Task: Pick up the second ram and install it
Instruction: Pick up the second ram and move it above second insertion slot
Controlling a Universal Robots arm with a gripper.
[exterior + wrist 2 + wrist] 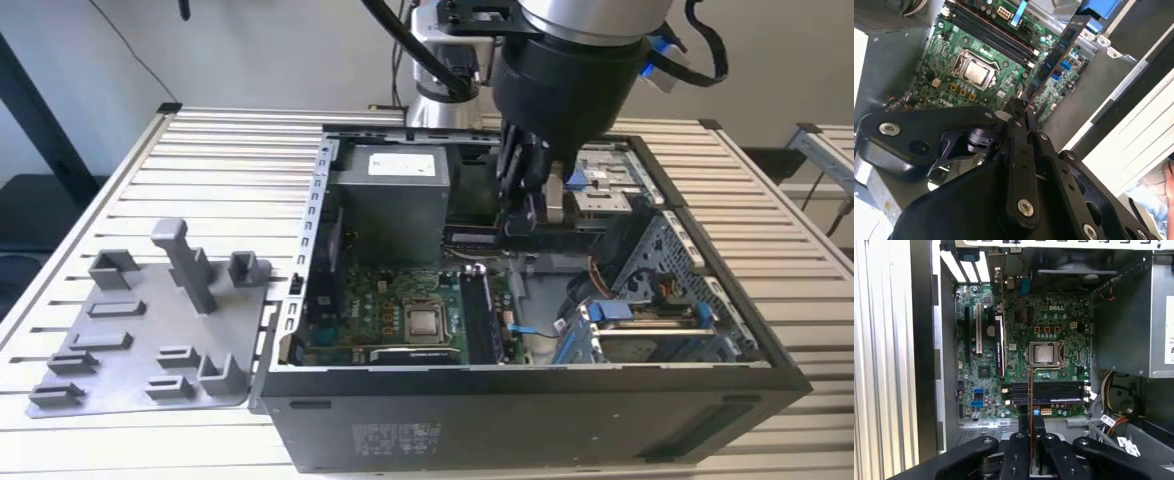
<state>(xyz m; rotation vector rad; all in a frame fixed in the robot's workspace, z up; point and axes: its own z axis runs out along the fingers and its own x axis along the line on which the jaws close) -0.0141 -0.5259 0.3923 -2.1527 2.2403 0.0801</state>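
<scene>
Clamping 2nd ram [1055, 57] btwn jaws, over mobo [1054, 315]

The open black metal computer case [534, 420] sits on the silver slatted table [80, 200]. The flat grey plastic tray [134, 370] lies on it beside the case, on the exterior view's left. Inside the case, the green circuit board [387, 305] lies near and the grey metal power box [387, 195] far. The black gripper [527, 215] holds the second ram [1056, 60], a thin dark stick, above the board.

1. A plain pale grey wall [267, 50] spans the top of the exterior view.
2. A ribbed silvery metal desk [200, 160] lies below it.
3. Dark floor [34, 215] shows at the left edge.
</scene>
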